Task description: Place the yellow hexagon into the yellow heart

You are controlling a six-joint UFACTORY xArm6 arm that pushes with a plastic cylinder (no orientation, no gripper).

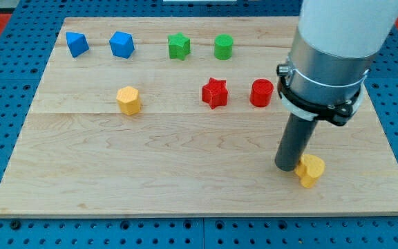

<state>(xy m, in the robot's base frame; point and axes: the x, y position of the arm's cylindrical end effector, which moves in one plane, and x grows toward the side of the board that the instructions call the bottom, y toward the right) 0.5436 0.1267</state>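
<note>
The yellow hexagon (pixel 128 100) lies on the wooden board (pixel 150 159) at the view's left of centre. The yellow heart (pixel 311 170) lies near the board's bottom right. My tip (pixel 287 167) rests on the board right against the heart's left side, far to the right of the hexagon. The arm's grey and white body rises above it toward the view's top right.
Two blue blocks (pixel 77 44) (pixel 121 44) sit at the top left. A green star (pixel 179 46) and a green cylinder (pixel 223 47) sit at the top middle. A red star (pixel 214 93) and a red cylinder (pixel 261 93) lie mid-board, between hexagon and heart.
</note>
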